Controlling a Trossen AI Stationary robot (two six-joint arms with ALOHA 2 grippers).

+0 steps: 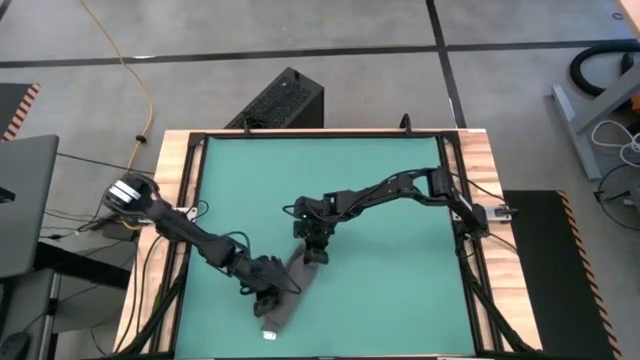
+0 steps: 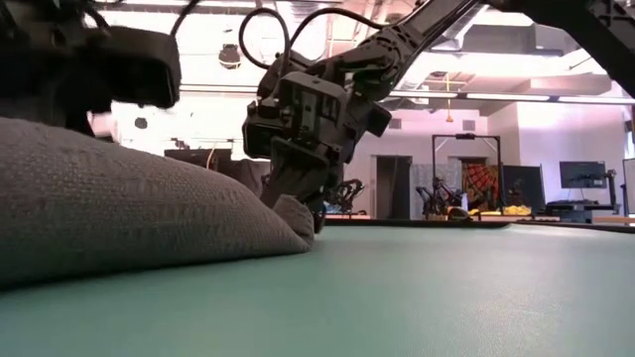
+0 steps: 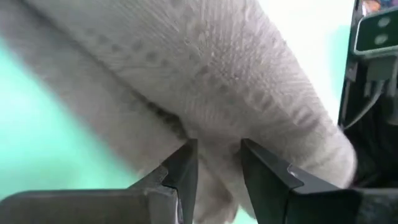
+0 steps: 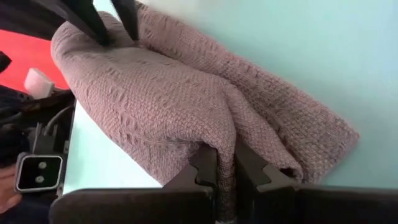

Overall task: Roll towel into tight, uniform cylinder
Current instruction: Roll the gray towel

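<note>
The dark grey towel (image 1: pixel 287 290) lies bunched into a long thick bundle on the green mat (image 1: pixel 380 190), near the mat's near edge. Its white tag (image 1: pixel 268 333) is at the near end. It fills the left of the low view (image 2: pixel 129 213). My left gripper (image 1: pixel 268 297) is on the bundle's near half, part open. My right gripper (image 1: pixel 315 256) is at the bundle's far end, shut on cloth (image 2: pixel 296 203). My left arm's fingers also show in the right wrist view (image 4: pixel 99 25). My left gripper has its two fingers part open at a raised fold of the towel (image 3: pixel 217 140), on the bundle's near half, toward the tag end. The fingers come from above, slanting in from the table's left. The bundle rests on the mat. My right gripper pinches a ridge of several layers of towel (image 4: pixel 225 140) between its two fingers, at the bundle's far end. The fingers point down from above (image 2: pixel 298 188). The cloth there is drawn up into a crease, and the rest lies on the mat.
The mat sits inside a wooden table frame (image 1: pixel 180 160). Bare mat lies to the right and far side of the towel. A black box (image 1: pixel 285 100) stands beyond the far edge. A laptop (image 1: pixel 25 200) sits off the table's left side.
</note>
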